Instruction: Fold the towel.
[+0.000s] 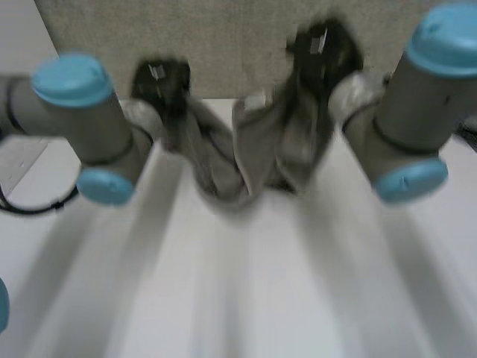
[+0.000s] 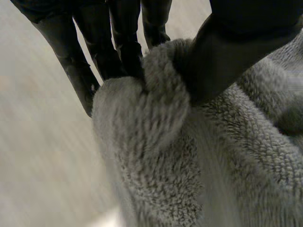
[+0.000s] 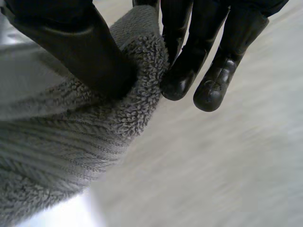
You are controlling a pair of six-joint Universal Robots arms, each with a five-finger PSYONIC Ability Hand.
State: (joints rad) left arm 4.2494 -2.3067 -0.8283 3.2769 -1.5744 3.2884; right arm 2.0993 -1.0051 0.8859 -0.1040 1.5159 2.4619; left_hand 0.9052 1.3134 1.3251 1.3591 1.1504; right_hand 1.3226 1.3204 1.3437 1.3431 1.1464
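— What did the head view show?

— The grey towel (image 1: 223, 160) hung in a bunch between the two hands, over the far middle of the white desk (image 1: 246, 291). The left hand (image 1: 160, 80) held its left end and the right hand (image 1: 324, 46) held its right end a little higher. The cloth sagged in the middle. I could not tell if the lowest fold touched the desk. The left arm (image 1: 86, 115) and the right arm (image 1: 421, 112) came in from the two sides, and a beige wall (image 1: 223, 33) stood behind the desk.

— And the left wrist view?

— There the left hand was grasping the towel. The thumb (image 2: 222, 61) pressed into the fluffy cloth from one side and the fingers (image 2: 120, 45) reached down behind a rolled edge on the other side, so the edge was pinched between them. The rest of the towel hung below the palm, with the pale desk beside it.

— And the right wrist view?

— It was much the same. The right hand was also grasping the towel: its thumb (image 3: 80, 47) lay on top of a folded edge, and its fingers (image 3: 182, 71) closed against that edge from the other side. The ribbed cloth fell away under the thumb, above the desk.
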